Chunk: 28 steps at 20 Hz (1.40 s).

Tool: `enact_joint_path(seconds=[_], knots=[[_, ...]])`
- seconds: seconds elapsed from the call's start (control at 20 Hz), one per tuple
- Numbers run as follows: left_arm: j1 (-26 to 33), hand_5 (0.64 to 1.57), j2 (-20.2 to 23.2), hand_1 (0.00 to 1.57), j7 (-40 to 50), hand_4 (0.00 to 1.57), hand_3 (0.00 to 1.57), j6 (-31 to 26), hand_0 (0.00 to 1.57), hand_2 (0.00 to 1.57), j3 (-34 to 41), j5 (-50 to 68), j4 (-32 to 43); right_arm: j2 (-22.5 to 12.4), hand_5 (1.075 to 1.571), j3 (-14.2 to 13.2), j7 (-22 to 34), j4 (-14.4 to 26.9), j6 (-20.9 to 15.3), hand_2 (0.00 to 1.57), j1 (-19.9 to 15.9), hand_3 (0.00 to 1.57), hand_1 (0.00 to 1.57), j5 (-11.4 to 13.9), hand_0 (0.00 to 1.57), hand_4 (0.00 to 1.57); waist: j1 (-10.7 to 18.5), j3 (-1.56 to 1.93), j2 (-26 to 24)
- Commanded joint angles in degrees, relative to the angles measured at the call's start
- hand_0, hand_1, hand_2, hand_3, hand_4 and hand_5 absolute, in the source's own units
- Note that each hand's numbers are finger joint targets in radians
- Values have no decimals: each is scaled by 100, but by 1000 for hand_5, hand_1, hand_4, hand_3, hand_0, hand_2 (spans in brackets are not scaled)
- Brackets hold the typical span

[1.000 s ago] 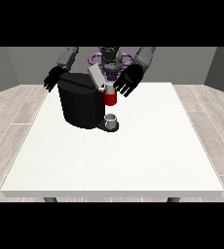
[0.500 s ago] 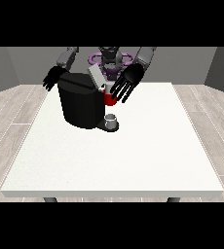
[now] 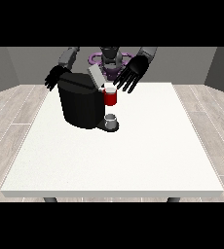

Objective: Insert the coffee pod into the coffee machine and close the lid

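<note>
Front view: black coffee machine (image 3: 80, 104) sits on the white table (image 3: 133, 155), toward the far left part of the top, close to the robot. Its lid (image 3: 95, 78) is up, a grey flap tilted back above the top of the body. A red thing at the machine (image 3: 110, 97) sits on the machine's right side as seen here, just under the raised lid. Below it, on the machine's base, stands a small grey thing (image 3: 111, 119); can't tell whether that is the pod or a cup, so not calling it.

The hand at the view's right (image 3: 132, 73) hangs above and just to the right of the red thing, palm facing the camera, fingers spread and pointing down toward it. Released, grasping nothing. Can't tell if the fingertips touch the red thing.

The hand at the view's left (image 3: 52, 78) is behind the machine's top left corner, partly hidden by the body. Fingers look splayed and relaxed, nothing in them.
</note>
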Motion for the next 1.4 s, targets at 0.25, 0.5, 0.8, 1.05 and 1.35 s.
enact_joint_path(seconds=[0.25,0.5,0.8,1.05,1.35], knots=[[526,1571,-486,0,159,0,0,-51,0,0,275,395,-210,-101,1571,-120,-36,89,134,0,466,0,0,-134,0,434,265,-2,-771],[1334,1571,-988,0,-279,249,0,-18,0,0,1287,1643,-136,-41,1571,-152,-27,-32,251,0,1096,0,0,-283,0,399,664,-9,-1544],[2298,1571,-1652,0,-585,0,0,-31,0,0,1507,2176,-240,-336,1571,-30,135,-210,307,0,1213,0,0,-27,0,366,1206,-7,-2206],[2892,1571,-1662,0,-571,227,0,-339,0,0,1800,2638,-254,-682,1571,-19,660,-683,812,0,1078,0,0,-299,0,257,1338,-6,-2568],[3262,1571,-1884,0,-411,0,0,-299,0,0,1809,2926,-582,-777,1571,132,1153,-1200,1027,0,617,0,0,-402,0,0,1445,-5,-2574]])
